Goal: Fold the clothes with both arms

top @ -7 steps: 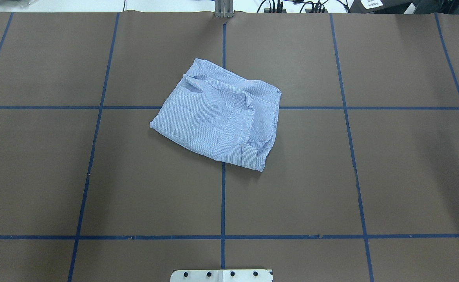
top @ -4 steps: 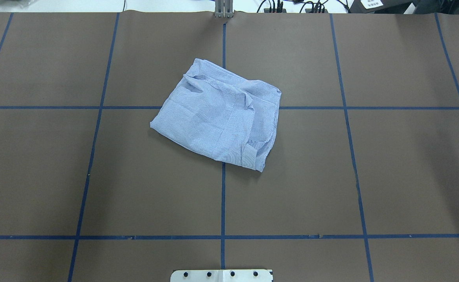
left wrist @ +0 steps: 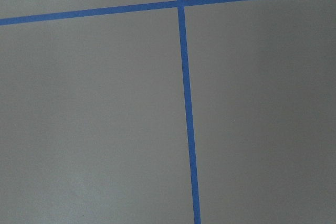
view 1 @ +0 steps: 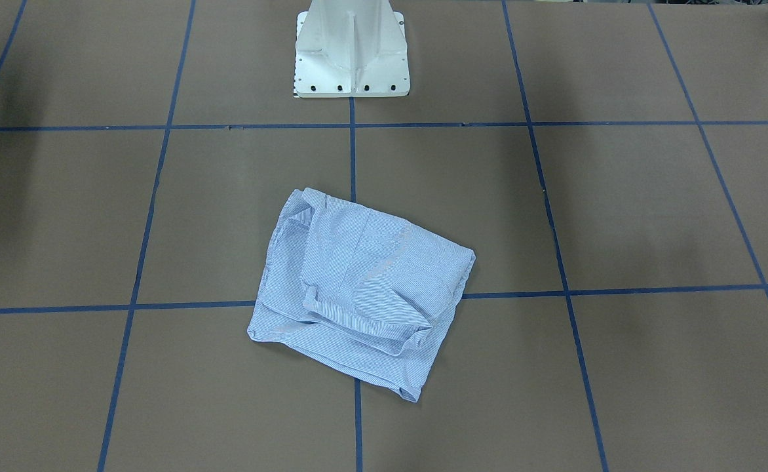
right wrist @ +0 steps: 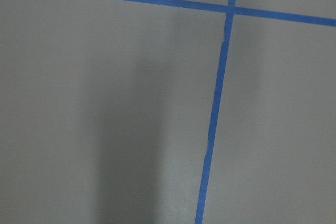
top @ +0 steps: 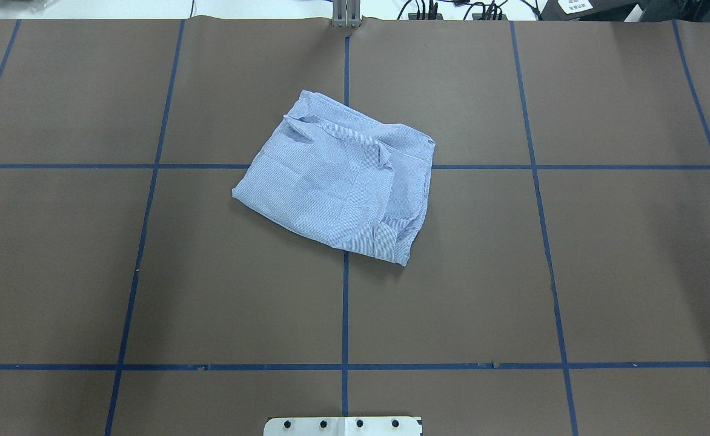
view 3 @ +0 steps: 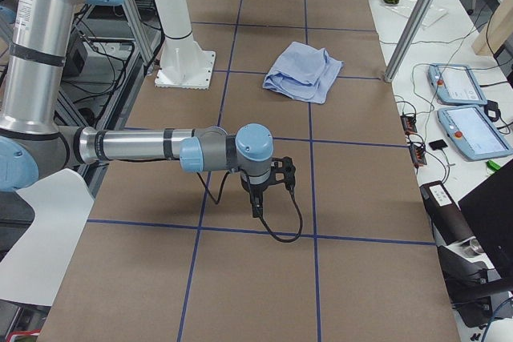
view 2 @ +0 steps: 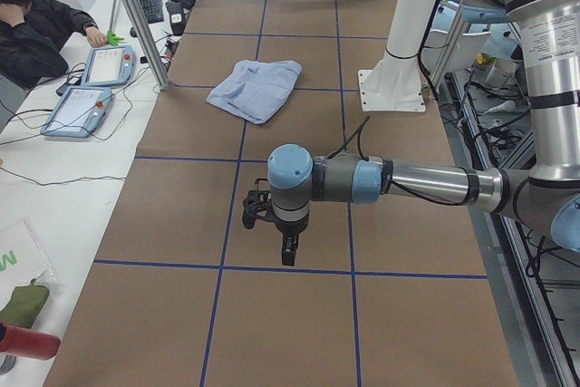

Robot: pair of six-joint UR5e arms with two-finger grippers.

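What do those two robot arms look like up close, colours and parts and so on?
Both are jointed silver-grey metal tubes with round pale blue caps at the joints. The left arm ends in a small black left gripper with slim fingers, and a black cable runs along it. The right arm matches: black right gripper, with a looping cable beneath.

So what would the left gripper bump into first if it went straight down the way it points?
Probably just the brown table cover, near a blue tape line. The left gripper points down, well away from the shirt.
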